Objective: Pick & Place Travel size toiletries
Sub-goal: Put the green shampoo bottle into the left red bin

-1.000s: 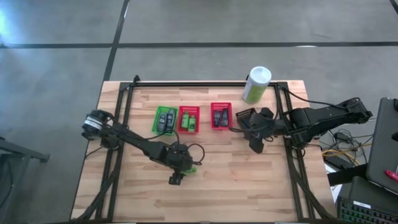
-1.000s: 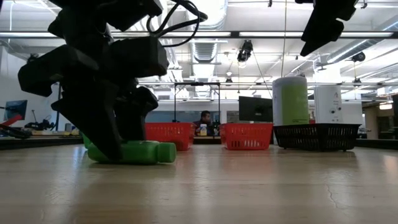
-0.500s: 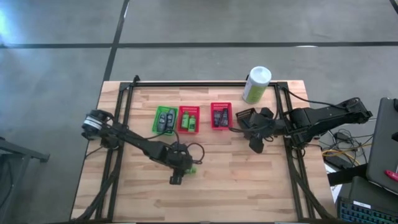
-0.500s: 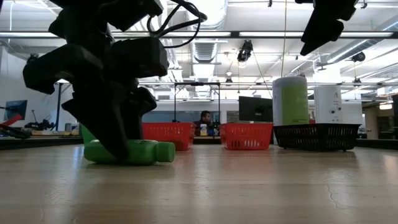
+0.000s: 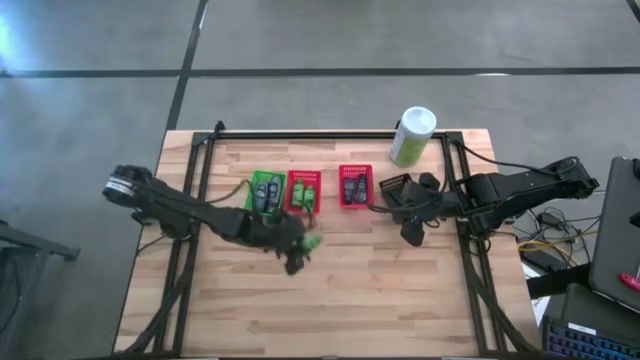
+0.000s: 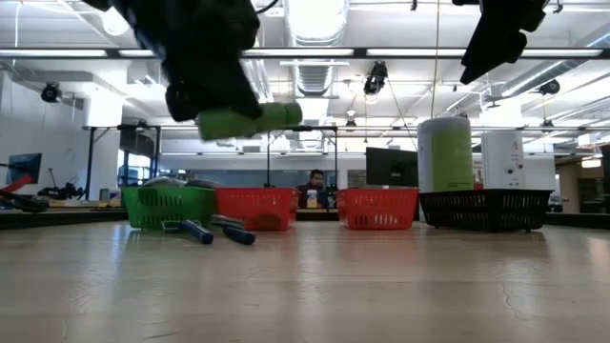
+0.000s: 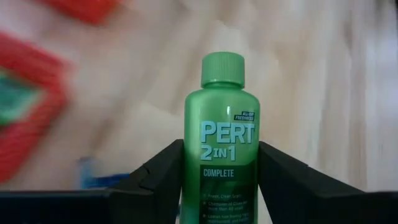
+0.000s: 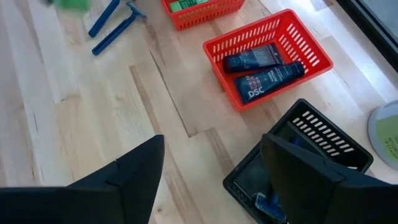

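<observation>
1. Fingers of the left tool (image 7: pixel 219 180) are clamped on a bright green plastic bottle (image 7: pixel 220 143) with a round screw cap, held clear above the wooden tabletop (image 5: pixel 400 290) near its middle.
2. At 12 o'clock from that tool sit a green mesh basket (image 5: pixel 262 192) and a red mesh basket (image 5: pixel 303 191), side by side.
3. Two thin blue razors (image 8: pixel 112 25) lie on the wood beside those baskets.
4. Right tool (image 8: pixel 211 168) hangs with fingers apart at 3 o'clock from the left tool, holding nothing, above a black mesh basket (image 8: pixel 311 149).
5. Beside that, a second red mesh basket (image 8: pixel 267 56) holds two dark flat tubes (image 8: pixel 261 71).
</observation>
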You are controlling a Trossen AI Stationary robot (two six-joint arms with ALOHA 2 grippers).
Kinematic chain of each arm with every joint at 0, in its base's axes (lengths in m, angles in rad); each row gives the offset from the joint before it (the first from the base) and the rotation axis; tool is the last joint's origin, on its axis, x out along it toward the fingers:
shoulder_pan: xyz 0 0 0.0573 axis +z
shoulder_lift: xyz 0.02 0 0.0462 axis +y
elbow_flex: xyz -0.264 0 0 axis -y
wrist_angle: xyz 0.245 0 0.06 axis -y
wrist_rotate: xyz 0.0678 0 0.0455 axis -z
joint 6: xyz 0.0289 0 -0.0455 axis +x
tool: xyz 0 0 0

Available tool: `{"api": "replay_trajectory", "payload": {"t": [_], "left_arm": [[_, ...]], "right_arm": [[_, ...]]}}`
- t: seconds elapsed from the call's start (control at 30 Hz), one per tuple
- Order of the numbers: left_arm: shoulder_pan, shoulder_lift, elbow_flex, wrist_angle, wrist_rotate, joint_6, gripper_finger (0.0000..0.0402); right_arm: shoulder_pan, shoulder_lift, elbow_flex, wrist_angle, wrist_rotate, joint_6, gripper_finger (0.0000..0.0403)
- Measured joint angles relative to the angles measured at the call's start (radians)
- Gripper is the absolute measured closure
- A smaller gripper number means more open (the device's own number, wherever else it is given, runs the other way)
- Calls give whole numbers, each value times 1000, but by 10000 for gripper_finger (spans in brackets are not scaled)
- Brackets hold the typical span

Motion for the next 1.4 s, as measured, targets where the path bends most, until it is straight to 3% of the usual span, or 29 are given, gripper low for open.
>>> {"api": "replay_trajectory", "payload": {"t": [0.2, 0.37, 0.63, 1.13, 1.4], "left_arm": [[126, -88, 0, -67, -156, -367, 221], [270, -99, 0, -69, -194, -557, 227], [419, -39, 0, -51, -171, -546, 226], [431, 105, 0, -39, -183, -542, 223], [431, 93, 4, -34, -214, -499, 163]], "right_arm": [[1, 0, 0, 1, 16, 0, 154], [0, 0, 0, 1, 52, 1, 164], [0, 0, 0, 2, 53, 5, 176], [0, 0, 0, 3, 55, 7, 138], [0, 0, 0, 2, 55, 7, 113]]}}
